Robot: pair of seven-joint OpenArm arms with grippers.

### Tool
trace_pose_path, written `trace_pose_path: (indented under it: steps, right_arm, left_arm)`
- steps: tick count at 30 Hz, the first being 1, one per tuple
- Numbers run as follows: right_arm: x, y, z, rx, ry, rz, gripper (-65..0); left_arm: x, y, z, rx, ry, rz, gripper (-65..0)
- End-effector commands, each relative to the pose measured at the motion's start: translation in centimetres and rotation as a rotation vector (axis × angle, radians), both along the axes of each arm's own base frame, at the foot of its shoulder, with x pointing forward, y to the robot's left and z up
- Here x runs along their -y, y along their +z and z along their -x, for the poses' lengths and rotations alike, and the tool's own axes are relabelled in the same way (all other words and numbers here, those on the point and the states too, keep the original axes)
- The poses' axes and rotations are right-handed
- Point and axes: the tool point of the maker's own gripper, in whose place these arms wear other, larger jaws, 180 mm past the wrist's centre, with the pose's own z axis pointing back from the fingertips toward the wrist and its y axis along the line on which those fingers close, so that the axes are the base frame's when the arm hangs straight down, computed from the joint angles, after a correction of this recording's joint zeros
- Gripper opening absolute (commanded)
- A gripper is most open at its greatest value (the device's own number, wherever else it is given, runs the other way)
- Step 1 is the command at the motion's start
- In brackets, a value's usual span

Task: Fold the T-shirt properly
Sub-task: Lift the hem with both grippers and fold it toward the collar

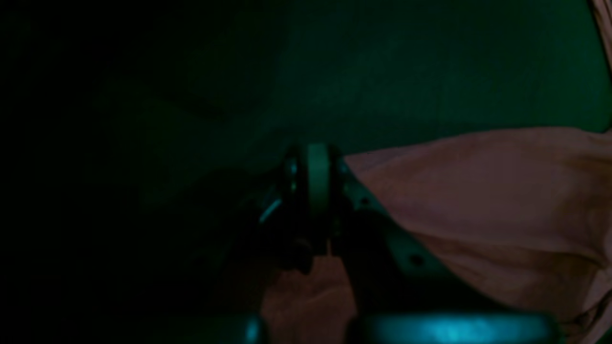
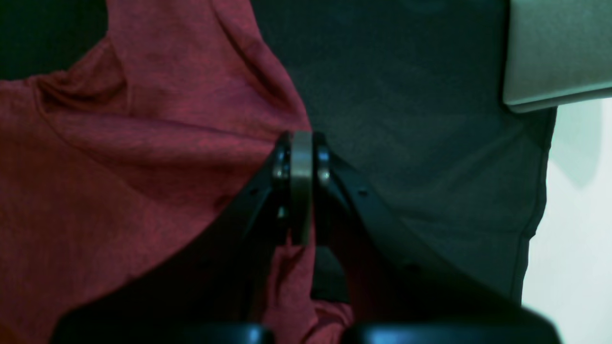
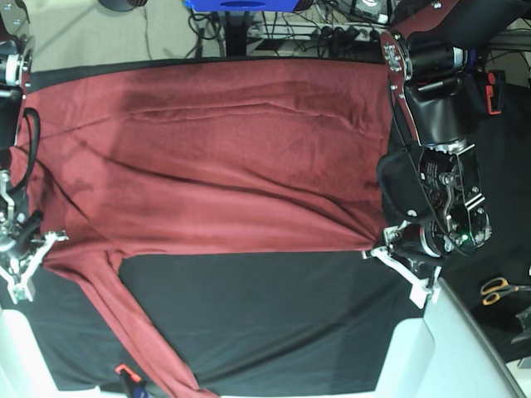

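risk check, fold in progress. t-shirt (image 3: 232, 157) spread wide over the black tabletop (image 3: 274, 315), covering its far half, near hem edge running across the middle. one long sleeve (image 3: 137, 332) trailing off the shirt's near corner on the right-arm side, diagonal toward the near tabletop edge, not tucked.

right hand (image 2: 301, 191) closed on a pinch of the t-shirt at that sleeve-side corner; fabric bunched and puckered up to the jaws, more cloth hanging between the fingers. left hand (image 1: 318, 191) at the opposite hem corner, jaws looking pressed together with pale cloth right at the tip and below; view very dark, so gripping fabric only as a best read.

failure modes, judged from this:
- thin knit, small pinch at each corner: slip-out likely if pulled fast or unevenly, leaving one corner behind and skewing the fold.
- grabbing only the top layer: bottom layer stays flat on the tabletop, shirt opens up instead of folding.
- loose sleeve dragging behind the right-side corner: could end up trapped crooked under the body or hanging off the tabletop edge.
- existing creases across the shirt body getting locked in if folded over without tension between both hands.
- tabletop cover snagged with the shirt hem: would lift with it.

scissors (image 3: 496, 289) beyond the shirt's left-arm side, well apart, no issue.
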Motion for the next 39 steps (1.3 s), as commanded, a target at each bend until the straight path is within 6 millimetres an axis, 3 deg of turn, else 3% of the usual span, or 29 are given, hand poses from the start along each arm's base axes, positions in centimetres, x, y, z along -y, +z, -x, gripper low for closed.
trace_pose_path:
  steps: [1, 10, 14, 30, 39]
  right_arm:
    - [0.5, 2.1, -1.5, 0.067, 0.003, 0.01, -64.8]
    - [0.1, 2.0, -1.9, 0.119, 0.036, -0.017, -64.8]
    - [-0.4, 1.1, -1.6, 0.109, 0.059, -0.043, -65.0]
    - [-1.3, 3.4, -3.6, 0.273, 0.095, -0.08, -65.0]
    - [-1.3, 1.5, -3.5, 0.2, 0.095, -0.141, -65.0]
  left_arm:
    - [-0.4, 2.8, -1.8, 0.087, 0.004, -0.008, -65.0]
    - [-0.2, 3.1, -1.3, 0.079, -0.008, -0.019, -65.0]
    - [-0.3, 4.2, -1.6, 0.112, -0.01, -0.032, -65.0]
    - [-0.4, 4.8, -1.7, 0.126, -0.011, -0.039, -65.0]
    - [-0.4, 4.7, -1.6, 0.125, -0.011, -0.04, -65.0]
